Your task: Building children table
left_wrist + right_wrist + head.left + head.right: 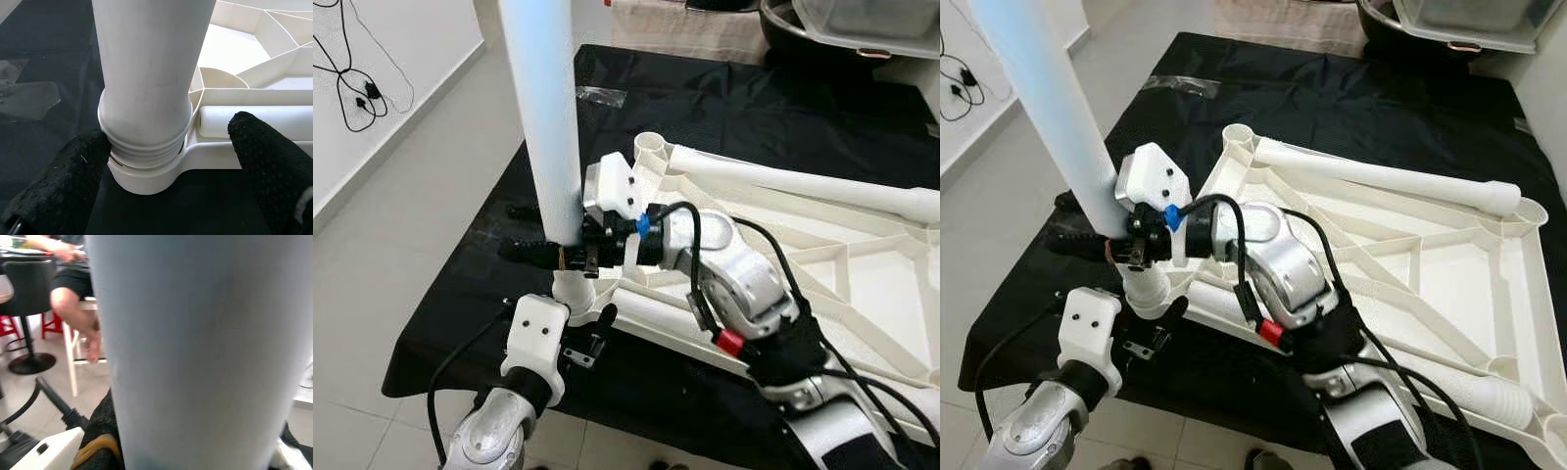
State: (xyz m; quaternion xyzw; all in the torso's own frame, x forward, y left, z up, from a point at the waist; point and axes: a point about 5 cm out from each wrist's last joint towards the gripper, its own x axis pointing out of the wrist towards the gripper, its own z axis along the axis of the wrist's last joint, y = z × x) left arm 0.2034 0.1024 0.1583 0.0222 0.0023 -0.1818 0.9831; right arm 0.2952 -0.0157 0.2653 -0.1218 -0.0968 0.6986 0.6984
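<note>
The white table top [862,264] lies upside down on a black-covered table [773,108]. One white leg [548,117] stands upright in the near-left corner socket [146,178], its threaded end showing just above the socket. My right gripper [548,250] reaches in from the right and is shut on this leg a little above the socket. My left gripper [168,137] is low at the socket and open. One of its fingers [73,171] touches the threaded collar; the other stands apart from it. A second leg [803,181] lies across the far side of the top, a third [656,318] along its near edge.
The table's front edge is close below my arms, with tiled floor [401,206] to the left and black cables [357,93] by the wall. A dark bowl and a clear box [842,24] stand at the table's far end. A person sits on a white stool [73,289] nearby.
</note>
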